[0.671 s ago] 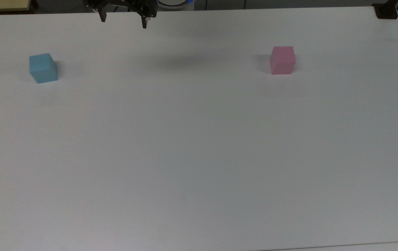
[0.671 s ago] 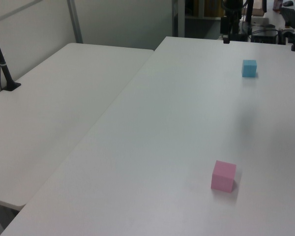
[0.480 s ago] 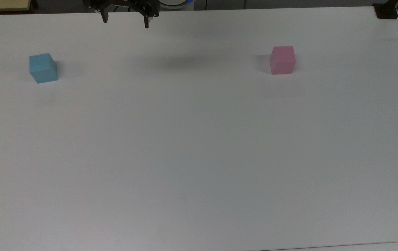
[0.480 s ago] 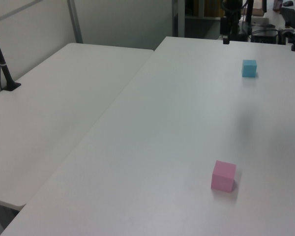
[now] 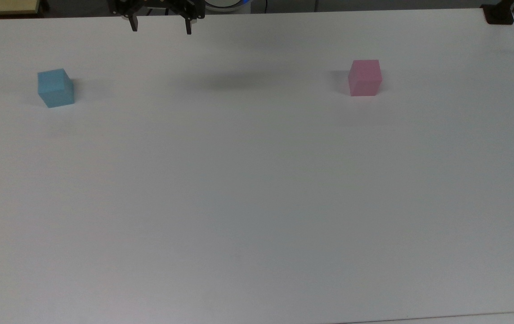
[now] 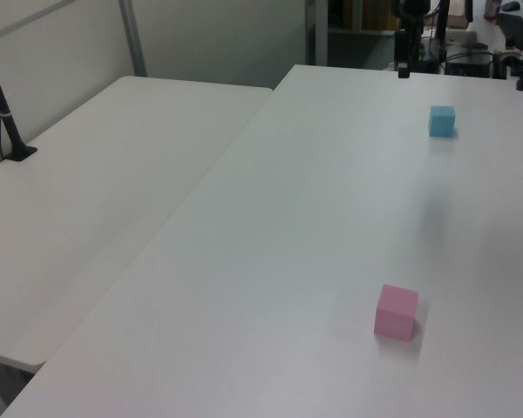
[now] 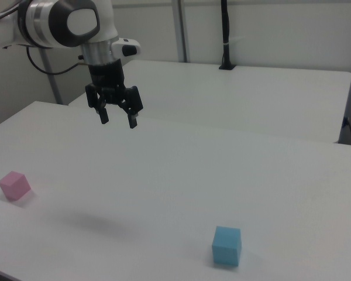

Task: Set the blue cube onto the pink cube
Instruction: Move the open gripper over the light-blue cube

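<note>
The claw (image 7: 117, 120) hangs spread and empty, high above the desk (image 5: 257, 202). The blue cube (image 5: 55, 87) sits well apart from the pink cube (image 5: 364, 77). It should centre over the blue cube, square its fingers to flat faces, then descend. No writing is readable.

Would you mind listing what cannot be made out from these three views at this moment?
- Top view: the gripper is cut off by the upper edge, so just the fingertips show.
- Left view: the gripper is far off and small against dark clutter.
- Undersides and far faces of the blue cube and pink cube are hidden by the cubes themselves.
- Right view: the arm's base is cut off by the right view's left edge.
</note>
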Available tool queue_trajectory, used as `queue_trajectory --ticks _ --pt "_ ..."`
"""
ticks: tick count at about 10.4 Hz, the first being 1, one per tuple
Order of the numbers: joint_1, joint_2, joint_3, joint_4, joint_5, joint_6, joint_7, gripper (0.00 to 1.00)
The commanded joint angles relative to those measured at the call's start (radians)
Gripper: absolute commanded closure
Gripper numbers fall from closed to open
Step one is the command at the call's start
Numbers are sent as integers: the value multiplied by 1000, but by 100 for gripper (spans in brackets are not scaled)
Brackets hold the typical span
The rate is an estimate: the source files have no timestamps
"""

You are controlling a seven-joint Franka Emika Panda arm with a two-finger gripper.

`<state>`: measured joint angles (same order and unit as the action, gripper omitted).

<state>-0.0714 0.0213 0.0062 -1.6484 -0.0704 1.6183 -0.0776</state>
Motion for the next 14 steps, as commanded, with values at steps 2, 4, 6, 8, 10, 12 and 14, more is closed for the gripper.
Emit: queue_trajectory --ticks 2,4,6,8,10,12,14 --pt "25 -4 -49 -4 -8 9 -92 0" --pt "25 -4 -52 -4 -9 9 -103 0" --pt "44 -11 -127 -23 -14 11 -181 0" --pt "53 -9 -239 -39 -14 26 -287 0" --pt "53 -4 -369 -77 -14 137 -397 0" --pt "53 18 -478 -134 -19 263 -512 0" --pt "53 66 -526 -195 -25 392 -551 0"
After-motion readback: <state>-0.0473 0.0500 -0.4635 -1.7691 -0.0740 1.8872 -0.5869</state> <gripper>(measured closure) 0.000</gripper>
